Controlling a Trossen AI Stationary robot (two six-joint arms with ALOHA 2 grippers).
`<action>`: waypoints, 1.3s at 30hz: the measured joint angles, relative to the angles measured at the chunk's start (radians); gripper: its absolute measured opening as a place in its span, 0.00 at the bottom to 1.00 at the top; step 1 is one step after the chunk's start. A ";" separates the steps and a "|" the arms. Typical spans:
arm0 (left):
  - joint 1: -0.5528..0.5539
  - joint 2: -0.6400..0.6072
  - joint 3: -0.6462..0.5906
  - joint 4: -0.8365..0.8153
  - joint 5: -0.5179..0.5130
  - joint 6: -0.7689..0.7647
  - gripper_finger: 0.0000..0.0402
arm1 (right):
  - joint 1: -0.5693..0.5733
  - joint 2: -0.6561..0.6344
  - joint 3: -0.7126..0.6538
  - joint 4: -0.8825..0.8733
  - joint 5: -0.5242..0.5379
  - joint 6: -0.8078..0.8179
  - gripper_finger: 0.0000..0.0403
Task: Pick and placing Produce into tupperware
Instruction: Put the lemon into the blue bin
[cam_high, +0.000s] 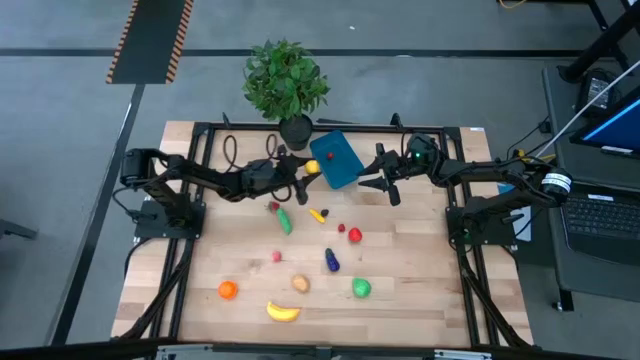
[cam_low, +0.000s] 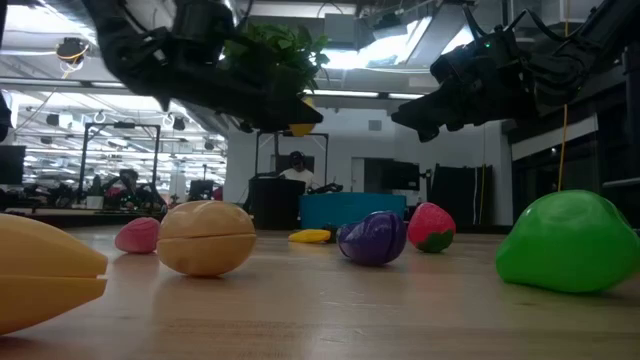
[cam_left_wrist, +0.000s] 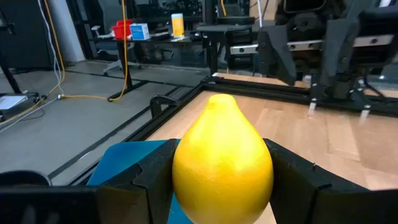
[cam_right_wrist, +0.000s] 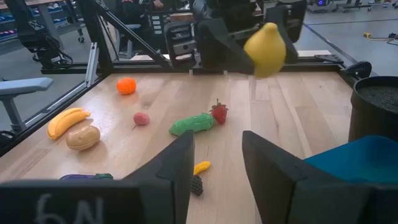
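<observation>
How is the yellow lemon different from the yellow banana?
The round yellow toy lemon is held in the air between the left gripper's fingers, beside the blue plastic container. The long curved yellow toy banana lies on the wooden table, untouched. Both are yellow toys.

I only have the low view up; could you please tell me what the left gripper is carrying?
Observer: The left gripper is shut on a yellow lemon.
Operator: Thank you. Is it near the tupperware?
Observer: Yes, in the high view the lemon sits just beside the blue tupperware, at its left edge.
Operator: And the right gripper?
Observer: The right gripper holds nothing and hovers at the tupperware's right side.
</observation>
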 joint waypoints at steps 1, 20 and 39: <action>0.003 0.010 0.018 -0.021 0.001 0.002 0.49 | 0.000 0.000 0.000 0.000 0.000 0.001 0.34; 0.068 0.074 0.277 -0.398 0.153 0.048 0.49 | 0.000 0.000 0.000 -0.056 0.000 0.000 0.34; 0.101 0.074 0.385 -0.612 0.197 0.055 0.49 | 0.000 0.000 0.000 -0.056 0.024 -0.001 0.34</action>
